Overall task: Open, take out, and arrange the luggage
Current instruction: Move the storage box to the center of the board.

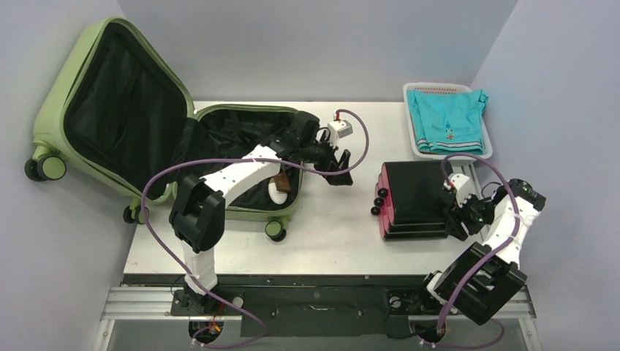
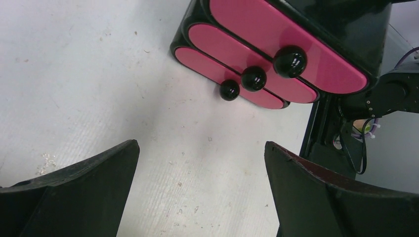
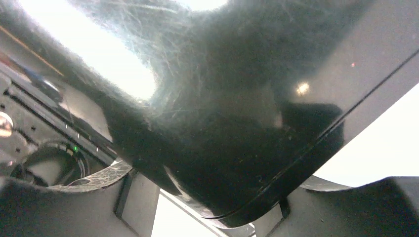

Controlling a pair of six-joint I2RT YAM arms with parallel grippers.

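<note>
The luggage [image 1: 58,110], a light olive-green suitcase, lies open at the left, its lid leaning back and the black lining showing. A white thing and a brown thing [image 1: 278,189] lie in its lower half. My left gripper [image 1: 340,172] hangs open over the bare table just right of the suitcase, nothing between its fingers [image 2: 201,148]. A small black case [image 1: 417,194] with pink fronts and black knobs [image 2: 276,44] rests on the table at the right. My right gripper [image 1: 457,219] stands at its near right corner, fingers apart on either side of that corner [image 3: 212,197].
A white basket [image 1: 439,86] holding folded teal clothing [image 1: 447,121] stands at the back right. Grey walls close in on the left, back and right. The table's near edge [image 1: 292,272] runs just in front of both arm bases.
</note>
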